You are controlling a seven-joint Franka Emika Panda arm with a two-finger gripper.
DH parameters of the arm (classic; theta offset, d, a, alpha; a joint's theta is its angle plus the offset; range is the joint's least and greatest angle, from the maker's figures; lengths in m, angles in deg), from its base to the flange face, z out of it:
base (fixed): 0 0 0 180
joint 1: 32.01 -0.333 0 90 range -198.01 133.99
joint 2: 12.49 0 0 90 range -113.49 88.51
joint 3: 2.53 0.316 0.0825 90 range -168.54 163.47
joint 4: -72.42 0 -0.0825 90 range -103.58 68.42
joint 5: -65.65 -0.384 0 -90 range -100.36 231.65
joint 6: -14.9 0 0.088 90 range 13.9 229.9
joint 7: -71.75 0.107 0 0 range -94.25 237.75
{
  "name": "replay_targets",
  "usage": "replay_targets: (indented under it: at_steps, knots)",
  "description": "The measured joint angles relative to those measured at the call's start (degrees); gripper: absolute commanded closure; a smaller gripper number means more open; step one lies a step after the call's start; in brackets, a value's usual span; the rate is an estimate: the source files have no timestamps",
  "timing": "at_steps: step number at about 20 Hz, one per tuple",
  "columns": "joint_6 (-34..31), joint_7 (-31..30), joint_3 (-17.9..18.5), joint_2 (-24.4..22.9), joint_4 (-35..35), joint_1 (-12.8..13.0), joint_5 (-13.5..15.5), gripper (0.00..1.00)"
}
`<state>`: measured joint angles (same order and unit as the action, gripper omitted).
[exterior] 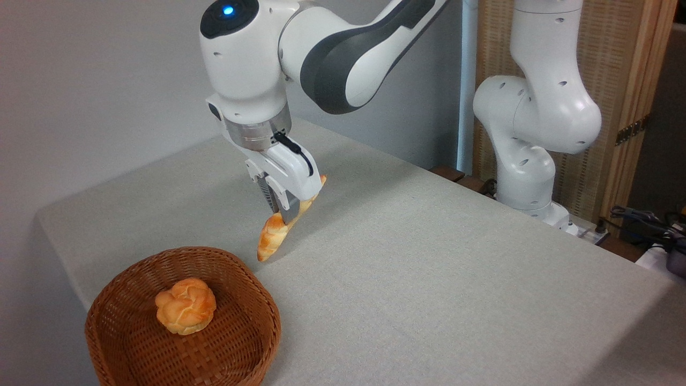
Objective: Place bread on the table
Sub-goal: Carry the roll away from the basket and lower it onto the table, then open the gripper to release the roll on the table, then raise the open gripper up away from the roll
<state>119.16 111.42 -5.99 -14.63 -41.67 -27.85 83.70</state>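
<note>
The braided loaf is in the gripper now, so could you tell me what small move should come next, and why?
Probably a short lowering until the loaf lies on the table, then opening. The gripper is shut on the braided loaf, which hangs tilted, its lower tip at or just above the cloth, outside the wicker basket that holds the round bun.

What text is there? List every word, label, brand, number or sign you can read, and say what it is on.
None: no readable text shows in this view.
The robot arm has a blue light but no legible marking.
The gripper, the bread, the basket, the bun and the table are unlabelled.
</note>
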Motion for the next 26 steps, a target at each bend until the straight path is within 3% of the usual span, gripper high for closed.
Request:
replay_targets:
  at_steps: [11, 15, 20, 23, 26]
  knots:
    - [0.23, 0.14, -0.03, 0.39, -0.08, 0.08, -1.44, 0.0]
    - [0.24, 2.94, -0.19, 0.48, 0.01, 0.22, -6.78, 0.0]
    - [0.04, 3.37, -0.26, -0.36, 3.14, 0.18, -8.31, 0.0]
    - [-4.23, 3.37, 1.62, -1.54, 7.98, 0.04, -8.52, 0.0]
    - [-8.02, 3.38, 3.14, -2.07, 13.29, -0.29, -12.67, 0.0]
